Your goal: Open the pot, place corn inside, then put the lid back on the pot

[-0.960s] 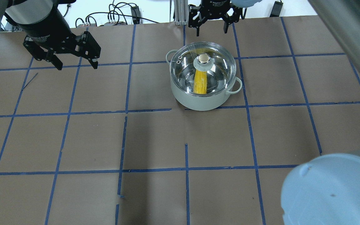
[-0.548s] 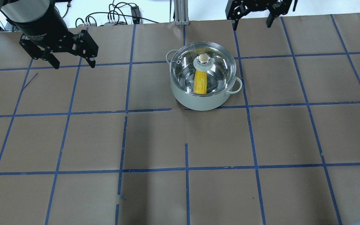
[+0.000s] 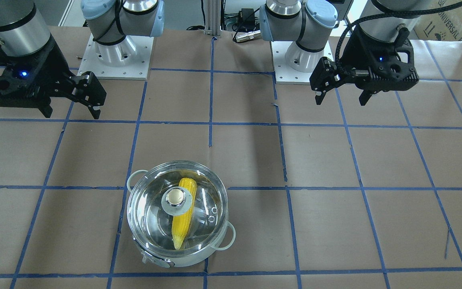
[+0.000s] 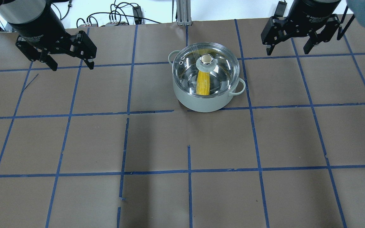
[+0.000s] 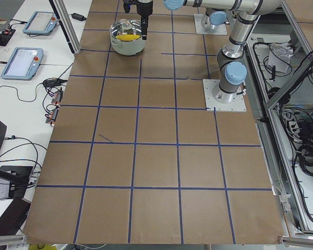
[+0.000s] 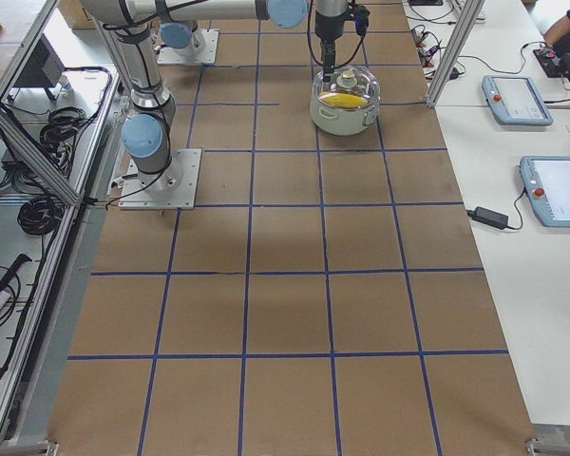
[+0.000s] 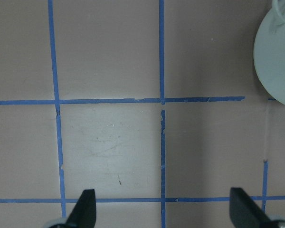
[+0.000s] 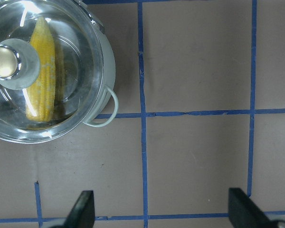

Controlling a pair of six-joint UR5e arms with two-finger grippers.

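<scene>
The pot (image 4: 206, 99) stands on the table just right of centre at the back, with the glass lid (image 4: 220, 71) seated on it. The yellow corn (image 4: 203, 83) lies inside, seen through the lid. The front-facing view shows the pot (image 3: 187, 259), the lid (image 3: 150, 216) and the corn (image 3: 183, 224) the same way. My left gripper (image 4: 72, 65) is open and empty, hanging far to the pot's left. My right gripper (image 4: 287, 50) is open and empty, to the pot's right and behind it. The right wrist view shows the corn (image 8: 42, 71) under the lid (image 8: 71, 38).
Brown paper with a blue tape grid (image 4: 188, 171) covers the table. Cables (image 4: 119, 15) and an aluminium post (image 4: 182, 12) stand at the far edge. The two arm bases (image 3: 114, 52) (image 3: 303, 52) sit at the robot's side. The left wrist view catches only the pot's edge (image 7: 275, 57).
My right gripper has moved from just behind the pot out to the right and away from it. My left gripper has drifted slightly left and back. The pot, lid and corn have not moved.
</scene>
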